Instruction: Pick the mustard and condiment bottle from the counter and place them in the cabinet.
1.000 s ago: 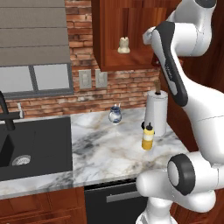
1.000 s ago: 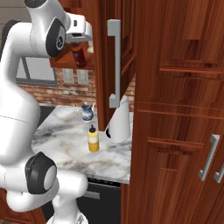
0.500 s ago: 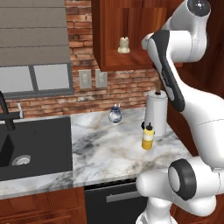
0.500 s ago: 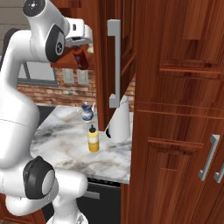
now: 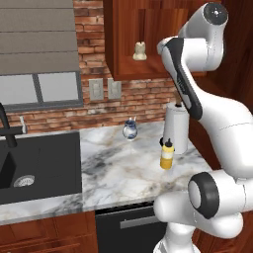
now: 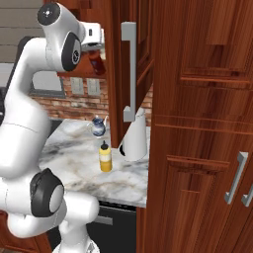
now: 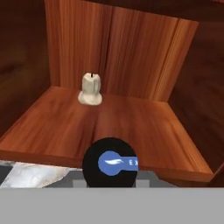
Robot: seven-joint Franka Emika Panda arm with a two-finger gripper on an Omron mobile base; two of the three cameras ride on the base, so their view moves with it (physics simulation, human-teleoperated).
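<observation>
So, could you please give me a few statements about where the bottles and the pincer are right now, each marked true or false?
1. The mustard stands on the counter. True.
2. The pincer is shut on the condiment bottle, raised by the cabinet. True.
3. The condiment bottle already rests on the cabinet shelf. False: it hangs in the pincer before the shelf.
4. The cabinet shelf holds a small pale candle-like object. True.
5. The mustard lies on its side in the sink. False: it stands upright near the paper-towel roll.
</observation>
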